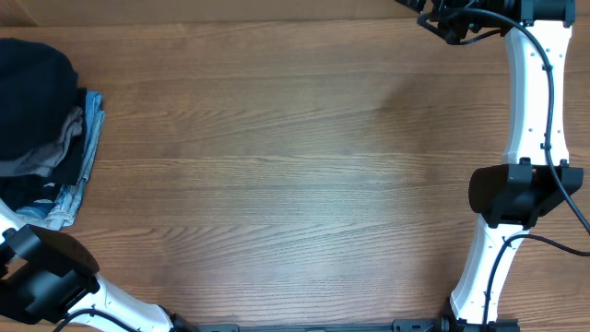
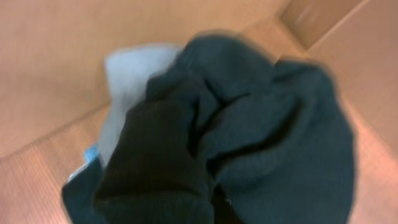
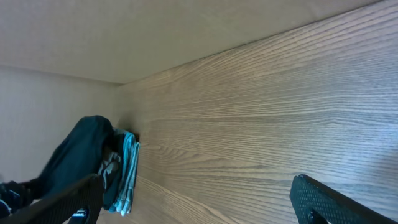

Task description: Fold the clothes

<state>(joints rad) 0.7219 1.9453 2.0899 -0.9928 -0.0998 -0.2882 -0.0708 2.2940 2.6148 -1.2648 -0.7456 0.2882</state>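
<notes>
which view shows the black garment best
Left wrist: the black garment fills the frame, folds visible though blurred. Overhead catches only part at the left edge, over the folded stack. Right wrist shows it small and far off.

Black garment (image 3: 81, 149) bunched over the denim stack (image 3: 129, 168), left fingers (image 3: 323, 202) shut on it.

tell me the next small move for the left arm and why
Probably lower the black garment onto the stack and let go: it hangs bunched over the denim stack at the left edge.
</notes>
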